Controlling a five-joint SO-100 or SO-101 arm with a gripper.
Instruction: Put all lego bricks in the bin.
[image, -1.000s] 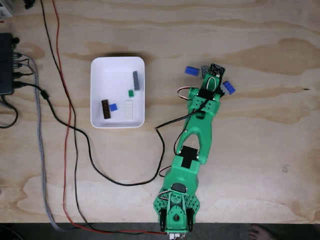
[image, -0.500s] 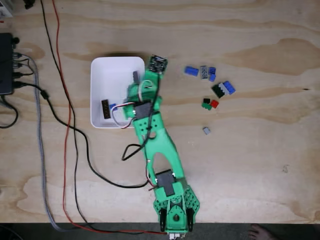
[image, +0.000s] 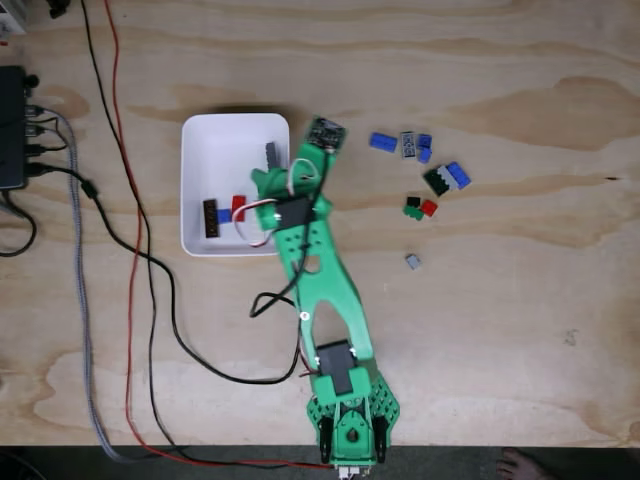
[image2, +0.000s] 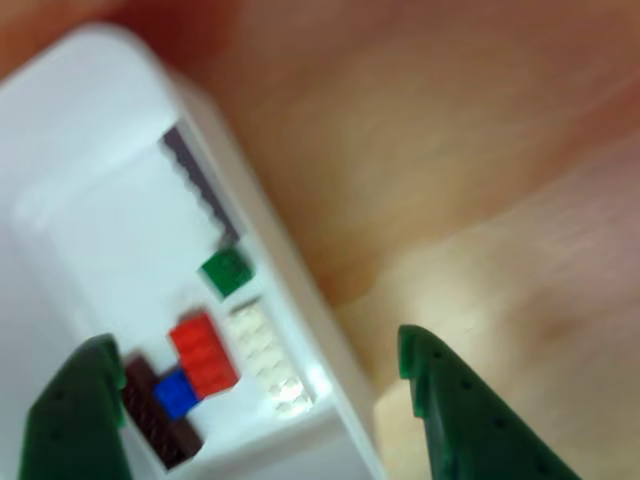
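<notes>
The green plastic arm (image: 318, 290) extends from its base at the near counter edge toward the white shallow rectangular plastic bin (image: 200, 160). In the other view, the end effector (image2: 265, 410) has its two green fingers (image2: 455, 420) spread wide apart, with nothing between them, one over the bin and one over the bare plywood counter (image: 520, 330).

Inside the bin, the other view shows a brown brick (image2: 150, 405), a small blue brick (image2: 176, 394), a red brick (image2: 204, 353), a white plate (image2: 265, 355), a small green brick (image2: 226, 270) and a long grey plate (image2: 200, 185) against the wall.

In the fixed view, further bricks lie on the counter right of the arm: a grey piece (image: 413, 261), a green-black-red group (image: 419, 208), a black-white-blue group (image: 447, 178), and a blue and grey row (image: 401, 143) farthest away.
</notes>
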